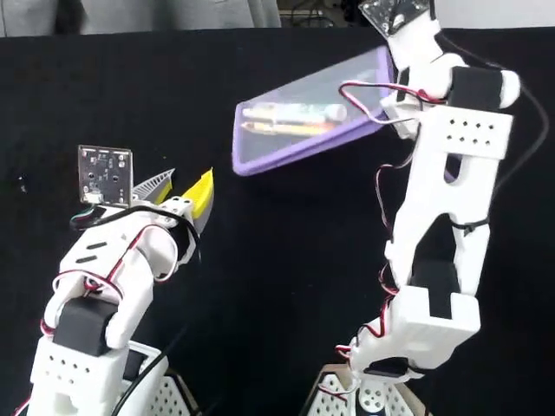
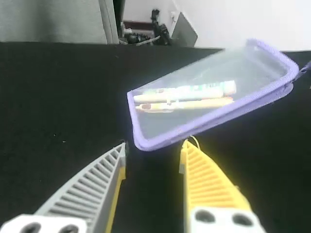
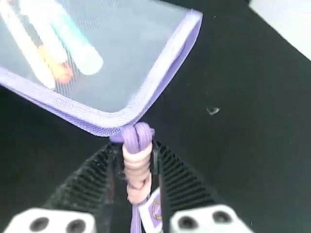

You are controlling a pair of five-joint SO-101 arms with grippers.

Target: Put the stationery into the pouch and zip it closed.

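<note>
Right pincer (image 3: 133, 150) is clenched on the cord (image 3: 137, 167) tied at the pouch's corner. The pouch (image 1: 303, 117) hangs tilted above the table (image 1: 277, 286), with that corner right at the fingertips. At least three pens (image 2: 184, 92) lie side by side inside it. Near the opposite corner, the left pincer (image 2: 153, 148) is released with its jaws spread, holding nothing.

In the right wrist view the pouch (image 3: 121, 63) is cut off by the frame edges. The stationery (image 3: 58, 46) inside is visible through the mesh and can be recognised as pens. The pull cord (image 3: 137, 167) runs out of frame. In the high view the right arm (image 1: 434, 225) covers the pouch's far corner. Zip state cannot be told.
</note>
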